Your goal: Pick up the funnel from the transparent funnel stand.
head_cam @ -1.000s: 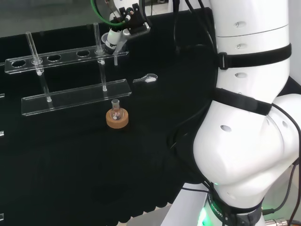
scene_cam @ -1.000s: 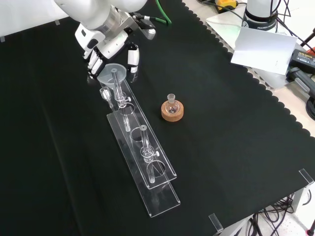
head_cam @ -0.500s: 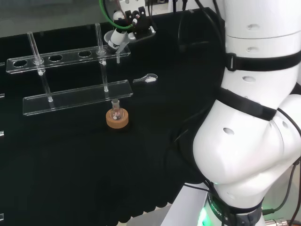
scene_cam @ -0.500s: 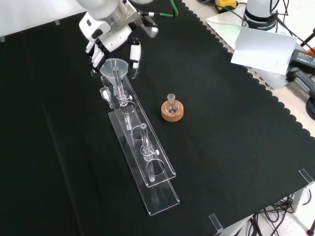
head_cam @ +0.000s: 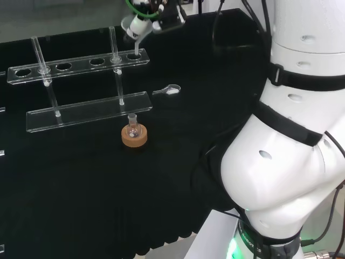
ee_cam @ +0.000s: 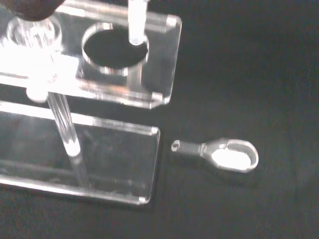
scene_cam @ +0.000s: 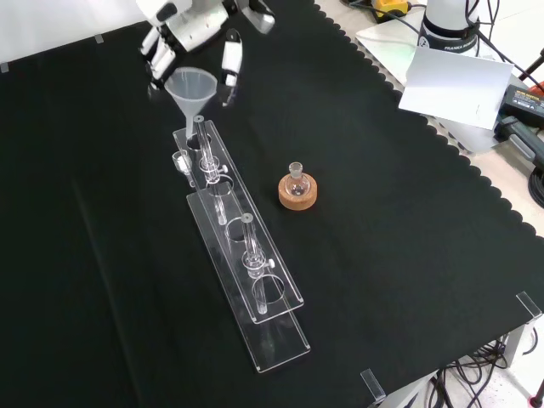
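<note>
The clear funnel hangs in the hand, whose fingers curl round its cone. In the head view the funnel sits under the hand, at the far end of the stand. Its stem ends just above the end hole of the transparent funnel stand, apart from the shelf. The stand is a long two-level rack with several holes and upright rods. Its top shelf runs to the left in the head view.
A small flask on a cork ring stands beside the rack, also seen as the flask on its ring. A clear spoon lies on the cloth by the rack's end. The arm's white links fill the right.
The hand has risen with the funnel. The stem has come up out of the stand's end hole. Stand, flask and spoon have not moved.
</note>
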Robot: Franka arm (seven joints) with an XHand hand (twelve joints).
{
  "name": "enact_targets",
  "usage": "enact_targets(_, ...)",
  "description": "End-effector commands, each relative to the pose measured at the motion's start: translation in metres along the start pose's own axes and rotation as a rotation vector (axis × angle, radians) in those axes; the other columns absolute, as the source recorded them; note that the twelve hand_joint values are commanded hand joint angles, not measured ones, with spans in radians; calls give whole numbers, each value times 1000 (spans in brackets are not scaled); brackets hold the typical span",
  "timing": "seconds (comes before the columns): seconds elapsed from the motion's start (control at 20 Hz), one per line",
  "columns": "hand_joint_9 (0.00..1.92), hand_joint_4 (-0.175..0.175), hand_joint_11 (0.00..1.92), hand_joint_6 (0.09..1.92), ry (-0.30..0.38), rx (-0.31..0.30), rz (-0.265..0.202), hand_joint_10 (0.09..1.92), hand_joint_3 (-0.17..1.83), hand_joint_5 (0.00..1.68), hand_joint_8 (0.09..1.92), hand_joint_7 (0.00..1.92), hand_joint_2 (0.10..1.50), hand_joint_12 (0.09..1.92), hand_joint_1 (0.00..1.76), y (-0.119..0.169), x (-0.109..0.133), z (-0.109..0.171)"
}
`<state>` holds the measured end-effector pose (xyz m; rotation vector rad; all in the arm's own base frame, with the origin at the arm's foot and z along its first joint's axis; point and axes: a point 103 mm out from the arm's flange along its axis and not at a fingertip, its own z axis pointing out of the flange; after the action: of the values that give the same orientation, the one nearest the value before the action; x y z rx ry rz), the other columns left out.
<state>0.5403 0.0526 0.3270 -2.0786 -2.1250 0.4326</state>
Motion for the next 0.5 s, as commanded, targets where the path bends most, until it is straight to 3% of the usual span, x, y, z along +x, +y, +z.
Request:
enact_targets(0.05, 851, 31, 409, 707, -7, -41, 21, 524, 4, 840, 694, 619, 998, 1296, 840, -56, -3, -42)
enact_targets(0.25, 852, 30, 415, 712, -22, -47, 7, 523, 6, 840, 696, 620, 1002, 1295, 838, -78, 6, -47)
enact_targets(0.35, 854, 30, 417, 715, -40, -33, 38, 523, 7, 839, 697, 621, 1003, 1294, 836, -87, 15, -45)
enact_targets(0.5, 855, 29, 419, 718, -54, -29, 42, 522, 8, 838, 698, 622, 1004, 1292, 833, -104, 16, -41)
